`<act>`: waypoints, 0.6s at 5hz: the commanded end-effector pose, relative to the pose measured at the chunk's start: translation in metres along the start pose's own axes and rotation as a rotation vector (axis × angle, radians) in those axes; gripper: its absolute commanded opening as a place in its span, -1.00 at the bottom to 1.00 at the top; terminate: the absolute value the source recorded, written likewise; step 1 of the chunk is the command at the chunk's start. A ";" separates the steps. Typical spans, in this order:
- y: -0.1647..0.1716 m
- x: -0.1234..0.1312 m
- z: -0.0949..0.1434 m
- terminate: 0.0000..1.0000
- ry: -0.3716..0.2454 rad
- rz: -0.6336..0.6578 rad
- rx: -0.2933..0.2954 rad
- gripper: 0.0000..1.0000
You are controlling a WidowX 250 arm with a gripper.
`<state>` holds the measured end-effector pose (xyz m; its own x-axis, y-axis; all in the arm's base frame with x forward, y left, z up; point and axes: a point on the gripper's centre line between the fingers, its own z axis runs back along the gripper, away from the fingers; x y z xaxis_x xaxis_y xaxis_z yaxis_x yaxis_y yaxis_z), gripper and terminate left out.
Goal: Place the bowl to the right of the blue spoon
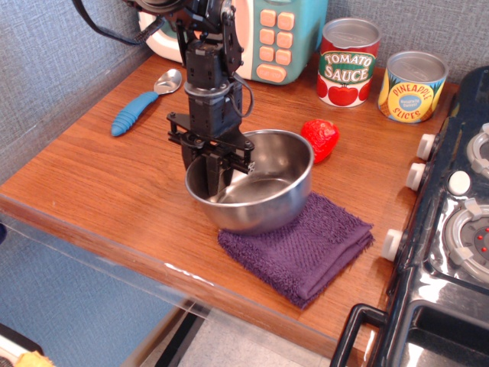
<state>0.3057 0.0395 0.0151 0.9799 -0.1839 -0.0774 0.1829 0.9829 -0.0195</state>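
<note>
**Listener:** Where is your hand, and what is it doing?

**Me:** Gripper [216, 177] pointing straight down, its two black fingers clamped across the left-hand rim of the bowl [260, 195], one inside the wall and one outside. The bowl hangs from that rim, its far edge resting on or just over the purple cloth [306, 245] in front of me and to my right; I cannot tell whether it touches.

**Listener:** And the spoon you are aiming for?

**Me:** Behind my hand and off to its left lies the blue spoon [141, 105], flat on the wooden counter [99, 183]. Its long axis runs diagonally, blue handle nearer me, silver head farther back. Bare counter lies between it and my hand.

**Listener:** So which way does the bowl have to go?

**Me:** I judge back and to the left, stopping just right of the spoon, short of touching it.

**Listener:** Is anything in the bowl?

**Me:** Nothing but my inner finger and reflections.

**Listener:** Anything close by?

**Me:** A red toy strawberry [321, 138] sits just behind the bowl's right side, near the rim. Two cans stand well behind that.
</note>
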 end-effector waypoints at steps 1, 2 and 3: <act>-0.013 0.003 0.067 -1.00 -0.212 -0.082 -0.011 -1.00; 0.003 0.019 0.085 -1.00 -0.251 -0.031 -0.016 -1.00; 0.054 0.043 0.092 -1.00 -0.266 0.140 -0.020 -1.00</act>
<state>0.3693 0.0837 0.0793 0.9920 -0.0294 0.1229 0.0375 0.9972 -0.0647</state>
